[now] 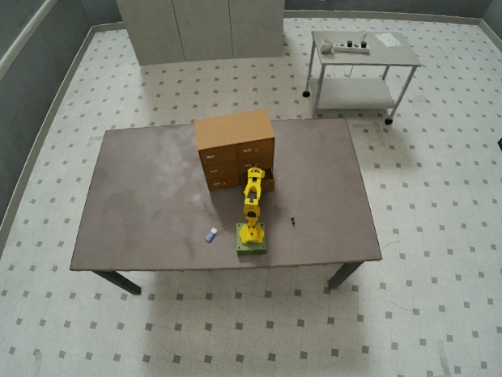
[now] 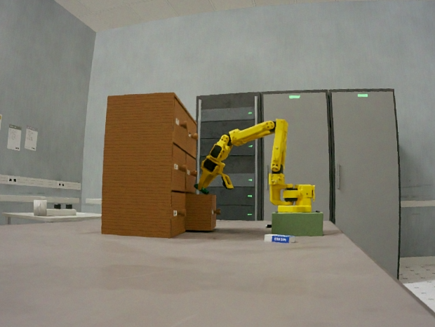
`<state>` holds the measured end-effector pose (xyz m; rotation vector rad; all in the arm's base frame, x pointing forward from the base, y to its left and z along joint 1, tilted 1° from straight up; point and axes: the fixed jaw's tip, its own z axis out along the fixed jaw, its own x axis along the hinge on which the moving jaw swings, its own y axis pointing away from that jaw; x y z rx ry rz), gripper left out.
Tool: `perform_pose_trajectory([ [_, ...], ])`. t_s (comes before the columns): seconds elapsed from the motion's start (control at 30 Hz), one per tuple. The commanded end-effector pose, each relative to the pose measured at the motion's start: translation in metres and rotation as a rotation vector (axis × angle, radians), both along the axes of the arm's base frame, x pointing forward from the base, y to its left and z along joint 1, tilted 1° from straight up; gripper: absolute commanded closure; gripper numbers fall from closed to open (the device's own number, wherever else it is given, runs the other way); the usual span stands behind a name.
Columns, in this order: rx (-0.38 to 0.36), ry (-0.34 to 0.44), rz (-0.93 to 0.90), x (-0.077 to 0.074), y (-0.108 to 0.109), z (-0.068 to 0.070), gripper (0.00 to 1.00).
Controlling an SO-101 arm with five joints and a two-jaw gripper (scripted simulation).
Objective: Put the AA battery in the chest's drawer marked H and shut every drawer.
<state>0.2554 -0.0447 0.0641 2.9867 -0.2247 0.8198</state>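
Observation:
The brown chest (image 1: 233, 129) (image 2: 137, 165) stands upright at the table's middle back. Its bottom right drawer (image 1: 268, 185) (image 2: 201, 212) is pulled partly out; the other drawers are shut. I cannot read the drawer labels. My gripper (image 1: 254, 174) (image 2: 201, 189) points down just above the open drawer's rim. It is shut on a small green thing, the AA battery (image 2: 203, 191), which shows only as a tip below the fingers in the exterior view. In the top view the arm hides it.
A white and blue eraser (image 1: 210, 235) (image 2: 279, 238) lies left of the arm's green base (image 1: 251, 247) (image 2: 297, 223). A small dark thing (image 1: 291, 220) lies on the table to the base's right. A cart (image 1: 365, 57) stands on the floor behind the table.

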Motion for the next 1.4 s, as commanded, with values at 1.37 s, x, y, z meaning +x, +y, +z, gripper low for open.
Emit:
perform_pose_trajectory([
  [1.37, -0.001, 0.015, 0.003, -0.0036, -0.0005, -0.0086, 0.91],
])
